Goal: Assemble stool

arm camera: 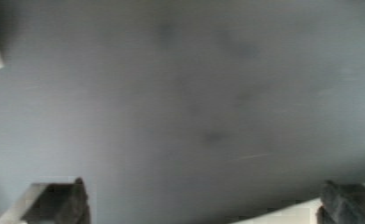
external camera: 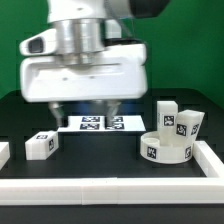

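While the two-finger gripper [external camera: 85,110] hangs low over the black table [external camera: 100,165], I note its jaws spread wide with nothing between them. The wrist view gives mostly bare dark surface beyond the two fingertips [arm camera: 54,203], with white pieces at its upper left edge and lower right corner.

Stool parts as they lie:
- The short round white plastic disc seat [external camera: 165,149], tagged on its rim, sits toward the exterior view's right, near the white border rail [external camera: 212,158].
- A first white blocky leg [external camera: 168,118] and a second white blocky leg [external camera: 190,126] stand in the seat, one of them leaning outward.
- A lone white blocky leg [external camera: 42,145] lies toward the exterior view's left, well apart from the seat.
- The white sliver [external camera: 3,153] at that view's left edge is too cropped to name.

The thin flat marker board [external camera: 100,123] lies just behind the fingers.

My reading is that this is a late step. Two legs are already in the seat and no part is in hand, so the arm looks to be between picks. The next move calls for choosing a part, probably the lone leg, travelling sideways to it, squaring the jaws across its width, then lowering before closing. The pair in the seat leaves little room there, so I would approach with care.
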`<act>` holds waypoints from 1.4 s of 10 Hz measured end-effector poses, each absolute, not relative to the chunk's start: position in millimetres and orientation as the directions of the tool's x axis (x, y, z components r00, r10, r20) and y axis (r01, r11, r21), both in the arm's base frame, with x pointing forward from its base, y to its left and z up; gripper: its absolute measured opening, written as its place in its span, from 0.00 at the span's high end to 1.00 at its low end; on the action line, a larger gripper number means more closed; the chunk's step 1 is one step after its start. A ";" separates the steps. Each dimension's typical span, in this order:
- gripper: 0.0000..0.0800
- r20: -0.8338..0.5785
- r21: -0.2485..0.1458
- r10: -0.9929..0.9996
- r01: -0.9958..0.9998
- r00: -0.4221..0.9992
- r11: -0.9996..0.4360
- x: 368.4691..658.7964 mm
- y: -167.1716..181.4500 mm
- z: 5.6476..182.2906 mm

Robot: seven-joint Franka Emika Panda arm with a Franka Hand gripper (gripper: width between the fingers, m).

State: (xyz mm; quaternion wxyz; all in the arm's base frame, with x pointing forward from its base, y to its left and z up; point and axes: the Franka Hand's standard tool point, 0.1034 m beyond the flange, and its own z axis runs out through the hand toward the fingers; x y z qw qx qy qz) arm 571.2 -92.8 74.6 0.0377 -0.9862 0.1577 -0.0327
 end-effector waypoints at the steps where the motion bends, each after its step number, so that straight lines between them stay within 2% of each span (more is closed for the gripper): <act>1: 0.19 0.056 -0.080 -0.315 -0.310 0.947 -0.947 575.0 -112.6 74.9; 7: 0.19 0.052 -0.082 -0.322 -0.317 0.945 -0.945 574.6 -114.3 73.6; 8: 0.19 0.049 -0.081 -0.315 -0.310 0.948 -0.947 573.3 -117.3 72.8; 10: 0.19 0.031 -0.063 -0.326 -0.324 0.945 -0.944 567.7 -152.0 64.4; 11: 0.19 0.023 -0.062 -0.336 -0.334 0.942 -0.941 564.2 -157.5 62.0; 14: 0.19 -0.039 -0.081 -0.336 -0.338 0.941 -0.938 558.2 -150.9 60.8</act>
